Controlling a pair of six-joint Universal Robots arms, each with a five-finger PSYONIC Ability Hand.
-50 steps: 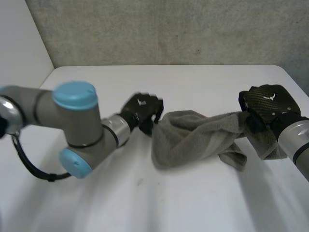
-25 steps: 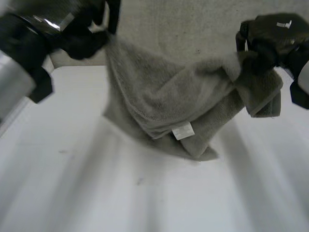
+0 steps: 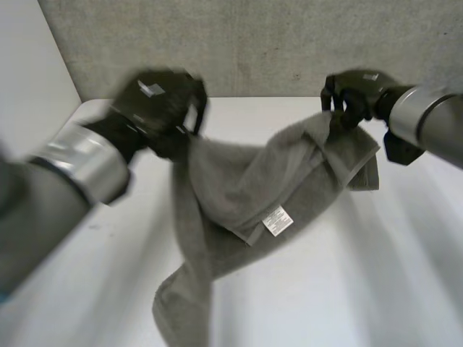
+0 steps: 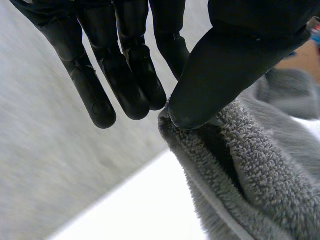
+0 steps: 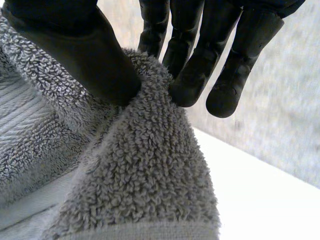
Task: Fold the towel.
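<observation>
A grey terry towel [image 3: 239, 181] hangs above the white table between my two hands, with a white label [image 3: 277, 220] facing me and one end trailing down to the table at the front. My left hand [image 3: 155, 108] pinches the towel's upper left edge; in the left wrist view its thumb [image 4: 225, 65] presses the towel's edge [image 4: 240, 170] against a finger. My right hand [image 3: 354, 94] holds the upper right corner; in the right wrist view its thumb [image 5: 75, 50] and fingers [image 5: 200, 60] pinch the towel [image 5: 145, 175].
The white table [image 3: 376, 275] reaches back to a grey wall [image 3: 260, 43]. Its left edge [image 3: 72, 112] runs close by my left arm [image 3: 58, 188].
Both hands have lifted the towel off the table, and it has spread from a bunched roll to a hanging sheet. Since half a second ago both hands have come lower and one end has dropped to the front.
</observation>
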